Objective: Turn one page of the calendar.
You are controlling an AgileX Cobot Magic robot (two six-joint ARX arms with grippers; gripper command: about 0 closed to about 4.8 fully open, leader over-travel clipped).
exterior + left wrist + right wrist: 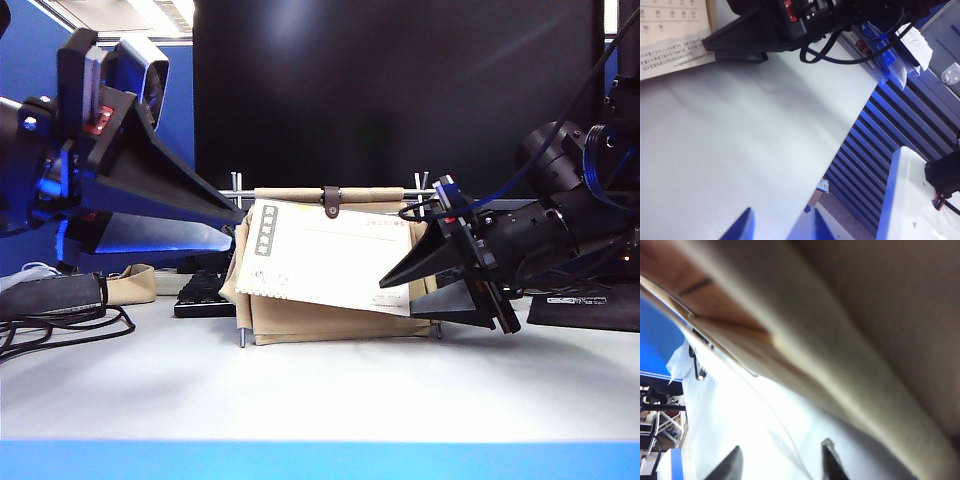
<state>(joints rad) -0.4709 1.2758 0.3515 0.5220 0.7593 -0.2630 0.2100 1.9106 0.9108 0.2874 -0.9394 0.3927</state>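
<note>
The calendar [300, 322], a beige pouch on a thin silver rod frame with a brown strap [331, 200], stands mid-table. Its white page [330, 255] with a dark label strip hangs tilted across the front. My right gripper [398, 298] is at the page's lower right corner, one finger above the sheet and one below. In the right wrist view the page's thin edge [786, 440] runs between the fingertips of that gripper [780, 462], which stand apart. My left gripper [238, 230] hovers open at the calendar's upper left, empty in its own view [780, 227].
A black monitor [400, 90] fills the background behind the calendar. A dark keyboard [205, 295] and cables [60, 322] lie at the left, a black pad [590, 305] at the right. The white table [320, 390] ends in a blue front edge [320, 460].
</note>
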